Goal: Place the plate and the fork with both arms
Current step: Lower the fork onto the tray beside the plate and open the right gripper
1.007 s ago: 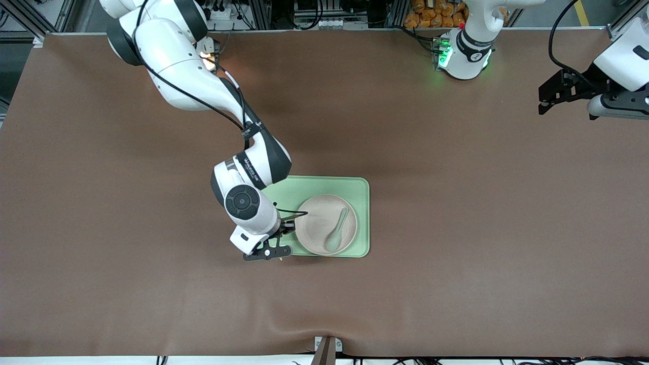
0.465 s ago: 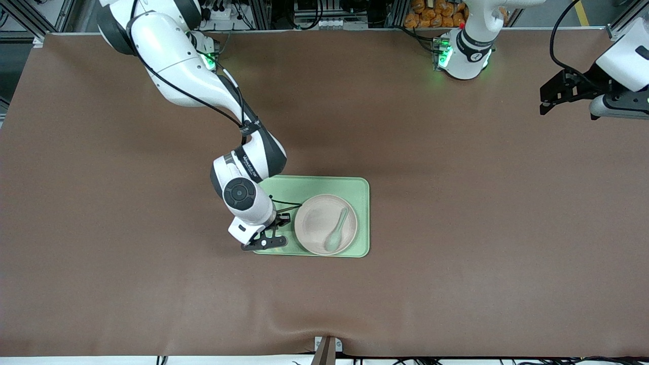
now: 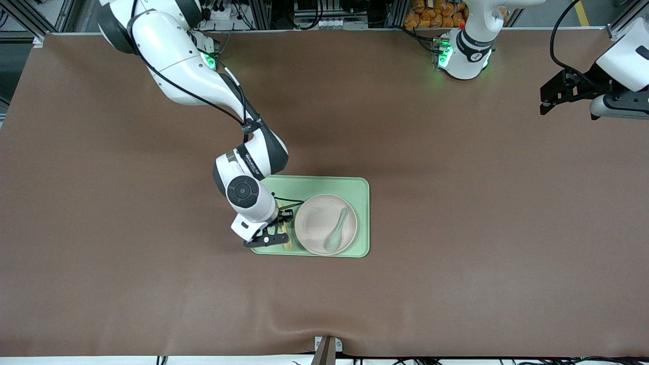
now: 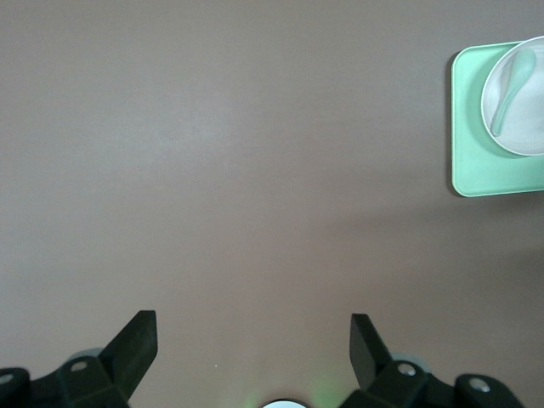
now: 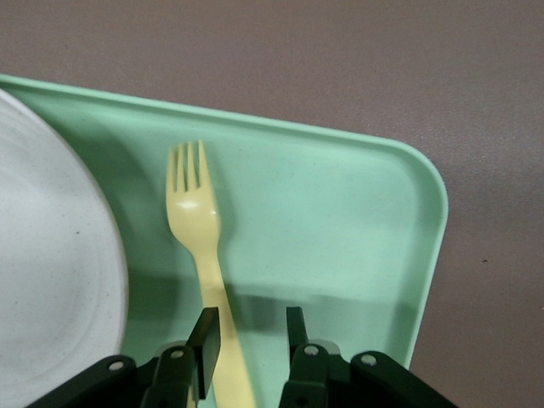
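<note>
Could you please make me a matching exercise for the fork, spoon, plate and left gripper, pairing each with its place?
Things:
1. fork
2. spoon
3. plate
4. left gripper

Places:
A. on the plate
B. over bare table at the left arm's end
C. on the tray, beside the plate
D. on the tray, holding the spoon

Pairs: 1-C, 2-A, 3-D, 4-B

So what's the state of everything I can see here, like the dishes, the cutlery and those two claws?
plate: on the tray, upright
spoon: lying in the plate
fork: lying flat on the tray beside the plate, not gripped
tray: flat on the table
right gripper: open, fingers astride the fork's handle
left gripper: open, empty, waiting over bare table
</note>
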